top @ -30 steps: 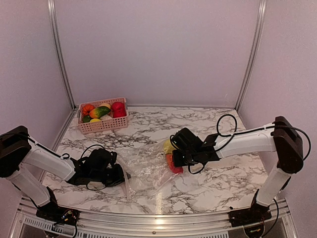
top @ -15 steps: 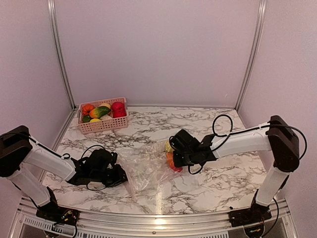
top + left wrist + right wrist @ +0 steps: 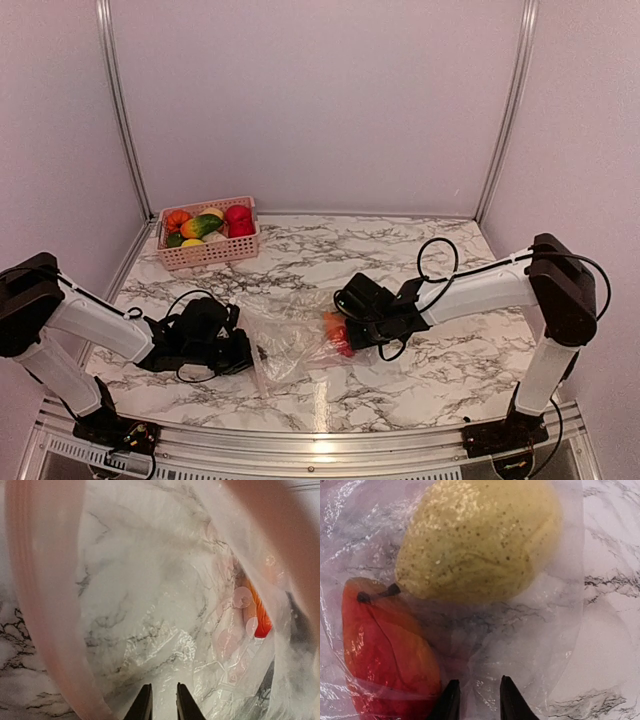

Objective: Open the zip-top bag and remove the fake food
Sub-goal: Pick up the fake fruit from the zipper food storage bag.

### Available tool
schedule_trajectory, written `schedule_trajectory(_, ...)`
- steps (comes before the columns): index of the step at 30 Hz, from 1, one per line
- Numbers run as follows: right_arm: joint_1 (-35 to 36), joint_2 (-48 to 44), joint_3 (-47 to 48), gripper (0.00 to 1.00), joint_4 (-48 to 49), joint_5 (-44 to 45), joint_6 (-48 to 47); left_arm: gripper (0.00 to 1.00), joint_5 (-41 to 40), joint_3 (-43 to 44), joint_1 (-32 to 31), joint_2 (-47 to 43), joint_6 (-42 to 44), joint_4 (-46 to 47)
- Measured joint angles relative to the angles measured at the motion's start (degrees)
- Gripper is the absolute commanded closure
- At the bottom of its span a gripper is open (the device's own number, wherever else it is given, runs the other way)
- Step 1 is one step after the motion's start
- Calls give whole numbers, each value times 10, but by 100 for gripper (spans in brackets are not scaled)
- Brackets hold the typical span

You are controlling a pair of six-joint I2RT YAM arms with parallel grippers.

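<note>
Fingers (image 3: 144, 706) of L gripper (image 3: 238, 352): nearly together, slim gap. Clear film runs into that gap, so judged pinched on edge of bag (image 3: 288, 345), front L of table (image 3: 420, 250).

Basket (image 3: 207, 232): pink, rear L corner, holds other toy fruit. Well apart from bag.

Zip strip (image 3: 45, 605): blurred pink band arcing close round L wrist cam. View seems to pass through mouth into bag, so mouth looks at least part open; not certain.

Bag: flat, crinkled, centre-front, betw. both grippers.

Food: inside bag, R end. Pear (image 3: 480, 540), cream-yellow, speckled. Red piece (image 3: 385, 660) touching it, below-L in R wrist view. Both under film.

R gripper (image 3: 481, 694): fingers (image 3: 451, 702) apart, moderate gap, nothing visibly clamped. Film and marble show betw. them; tips just short of pear and red piece.

Step in hand (est.): working food toward mouth. To do well:
- L shd pinch one lip only, so mouth isn't sealed.
- R shd push from behind food, low to table, w/o snagging film.
- Pear is round and may roll sideways, so push centred.
</note>
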Motion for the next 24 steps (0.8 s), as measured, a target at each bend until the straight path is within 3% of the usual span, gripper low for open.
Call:
schedule_trajectory(5, 3, 0, 0, 46, 2, -3, -19, 81, 0, 10, 0, -11, 5, -9)
schedule_trajectory(12, 14, 1, 0, 29, 6, -4, -38, 80, 0, 19, 0, -27, 17, -27)
schedule_trajectory(20, 23, 34, 12, 18, 18, 3, -43, 79, 6, 26, 0, -36, 30, -55)
schedule_trajectory(24, 23, 35, 17, 19, 13, 10, -42, 79, 6, 29, 0, -42, 37, -66)
